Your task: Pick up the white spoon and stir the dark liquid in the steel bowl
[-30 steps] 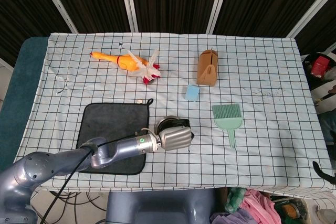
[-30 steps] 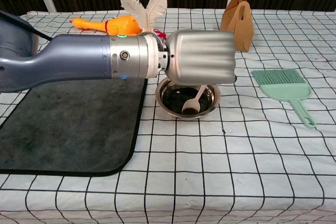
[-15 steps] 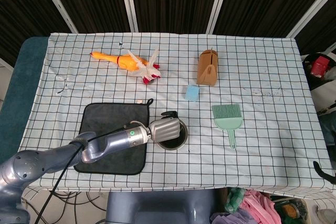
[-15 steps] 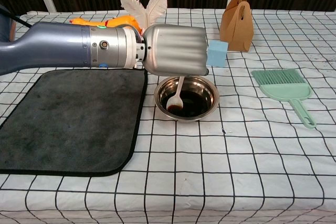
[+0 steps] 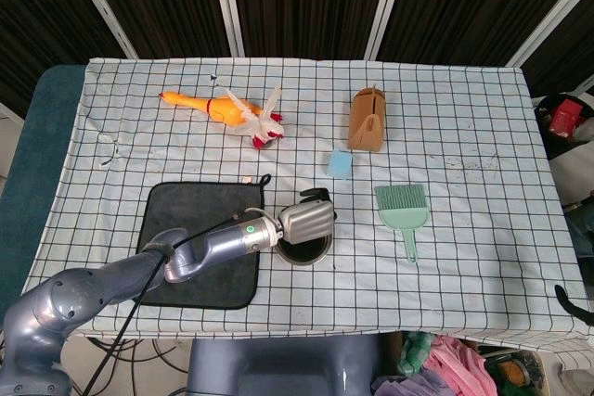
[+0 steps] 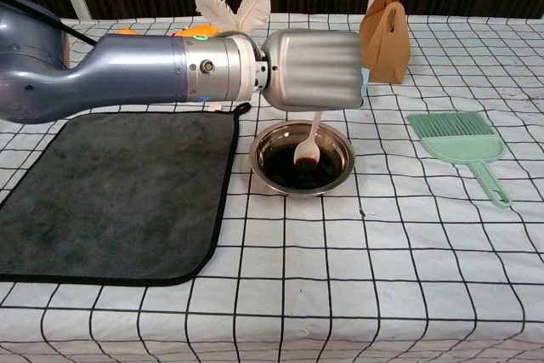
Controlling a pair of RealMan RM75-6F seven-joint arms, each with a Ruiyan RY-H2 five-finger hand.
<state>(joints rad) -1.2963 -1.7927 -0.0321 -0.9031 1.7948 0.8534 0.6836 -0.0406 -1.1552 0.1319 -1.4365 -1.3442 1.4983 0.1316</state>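
Observation:
My left hand [image 6: 316,70] hangs just above the steel bowl [image 6: 339,144], gripping the white spoon [image 6: 308,147] by its handle. The spoon points down and its tip dips into the dark liquid [image 6: 299,168] near the bowl's middle. In the head view the same left hand [image 5: 306,221] covers the far part of the steel bowl [image 5: 306,252], and the spoon is hidden beneath it. My right hand shows in neither view.
A dark mat [image 6: 110,193] lies left of the bowl. A green dustpan brush [image 6: 463,146] lies to the right. Behind stand a brown paper bag [image 6: 384,23], a blue sponge [image 5: 340,164], a rubber chicken [image 5: 198,103] and white feathers [image 6: 238,2].
My left hand has swung from the bowl's right to its left and back toward the middle, moving farther from me. The spoon tip has travelled around in the liquid.

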